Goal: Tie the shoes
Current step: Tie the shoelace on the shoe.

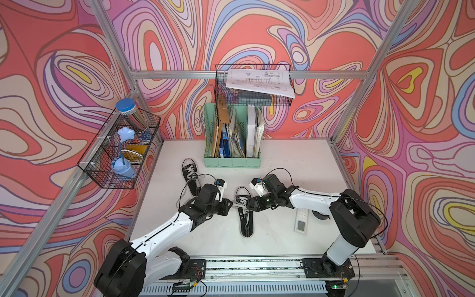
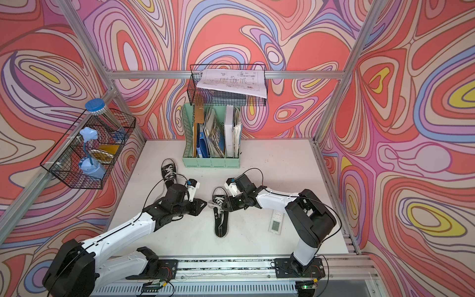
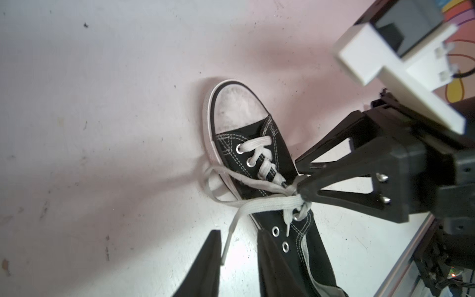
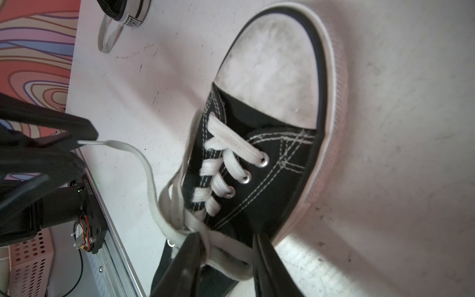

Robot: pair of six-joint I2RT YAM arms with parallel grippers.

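Note:
A black canvas shoe [image 1: 244, 213] with white laces lies mid-table, toe toward the back; its partly knotted laces [image 3: 270, 200] bunch over the tongue. The other shoe [image 1: 190, 177] lies at the back left, partly behind my left arm. My left gripper [image 3: 239, 232] is open just left of the middle shoe, a loose lace end [image 3: 227, 244] hanging between its fingers against one of them. My right gripper [image 4: 226, 236] is over the shoe's right side, jaws apart, with a lace loop [image 4: 231, 257] stretched between its fingers. In both top views the two grippers [image 1: 230, 204] [image 2: 223, 204] face each other across the laces.
A green file holder [image 1: 232, 138] full of folders stands at the back, under a wire basket [image 1: 253, 84] with papers. Another wire basket [image 1: 120, 151] hangs on the left wall. A white handheld device [image 1: 301, 221] lies right of the middle shoe, near my right arm.

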